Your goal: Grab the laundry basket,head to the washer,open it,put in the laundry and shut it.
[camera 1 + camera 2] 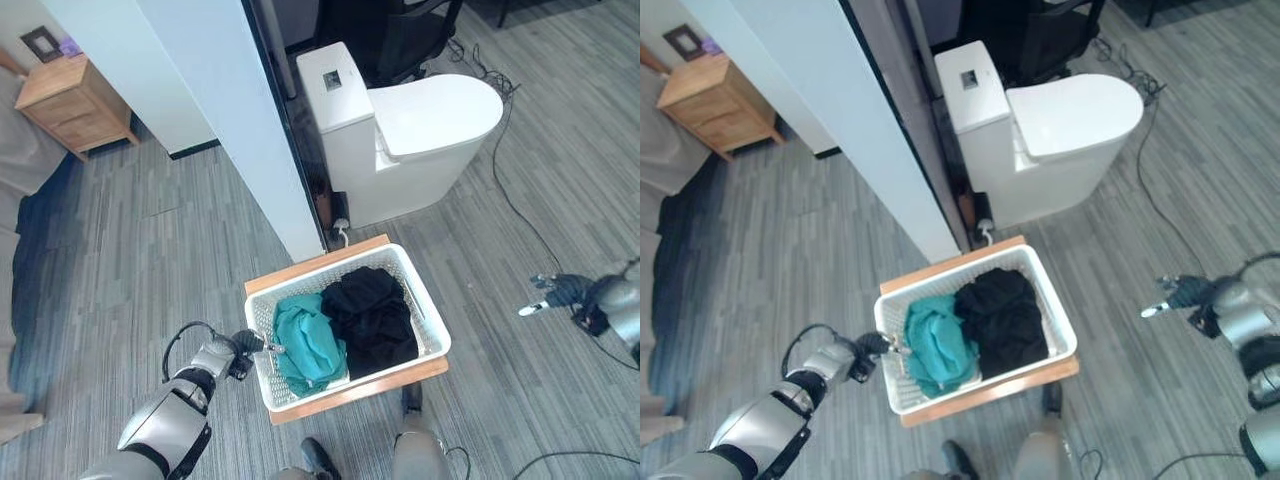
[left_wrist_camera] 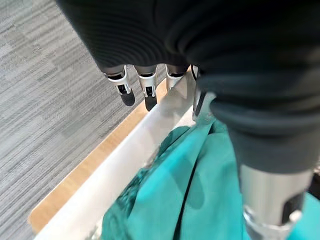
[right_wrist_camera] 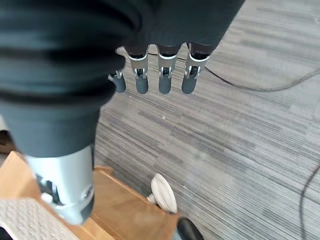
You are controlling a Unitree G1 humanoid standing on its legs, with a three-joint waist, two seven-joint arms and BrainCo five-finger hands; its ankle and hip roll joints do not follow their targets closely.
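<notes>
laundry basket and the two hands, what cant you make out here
- Left hand grip: at the laundry basket rim; in the left wrist view its fingers are in plain sight, spread open.
- Basket bottom: covered by the teal cloth and black clothes.
- Wooden stand: mostly hidden under the basket.
- Right hand: in plain sight in the eye views.

A white toilet [image 1: 400, 130], a wooden nightstand [image 1: 75, 105] and a black chair [image 1: 395, 35] stand on grey flooring.

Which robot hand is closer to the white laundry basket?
Left. The left hand is at the white laundry basket's left rim, fingers over its edge. The right hand hangs open over the floor, well off to its right.
</notes>
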